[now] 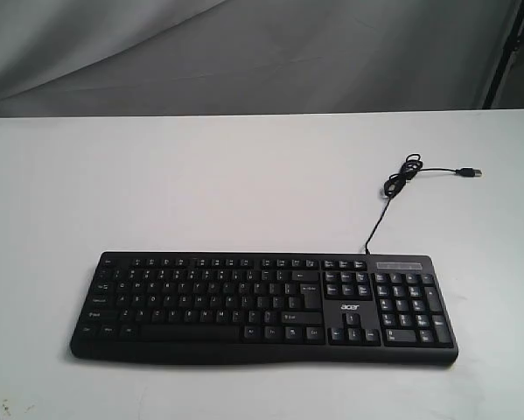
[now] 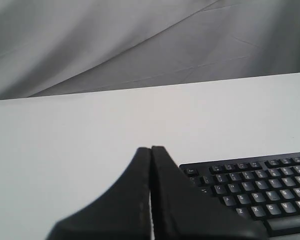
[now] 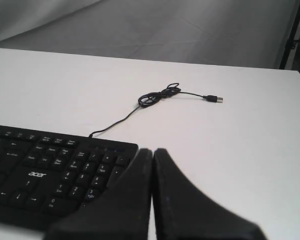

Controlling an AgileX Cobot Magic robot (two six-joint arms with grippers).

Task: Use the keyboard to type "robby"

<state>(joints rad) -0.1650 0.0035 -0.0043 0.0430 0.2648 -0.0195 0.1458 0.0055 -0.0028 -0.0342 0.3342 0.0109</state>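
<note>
The black Acer keyboard (image 1: 266, 306) lies flat on the white table near its front edge, with the number pad on its right end. Its thin cable (image 1: 401, 179) runs back from the upper right edge, coils once and ends in a loose USB plug (image 1: 470, 172). Neither arm shows in the exterior view. My left gripper (image 2: 151, 148) is shut with nothing in it, hovering off the keyboard's (image 2: 250, 187) Esc corner. Shut and holding nothing as well, my right gripper (image 3: 153, 150) hangs just past the number pad end of the keyboard (image 3: 54, 175).
The white table (image 1: 200, 184) spreads wide behind and beside the keyboard. A grey cloth backdrop (image 1: 244, 52) hangs behind the far edge. A dark stand pole (image 1: 506, 48) rises at the back right corner.
</note>
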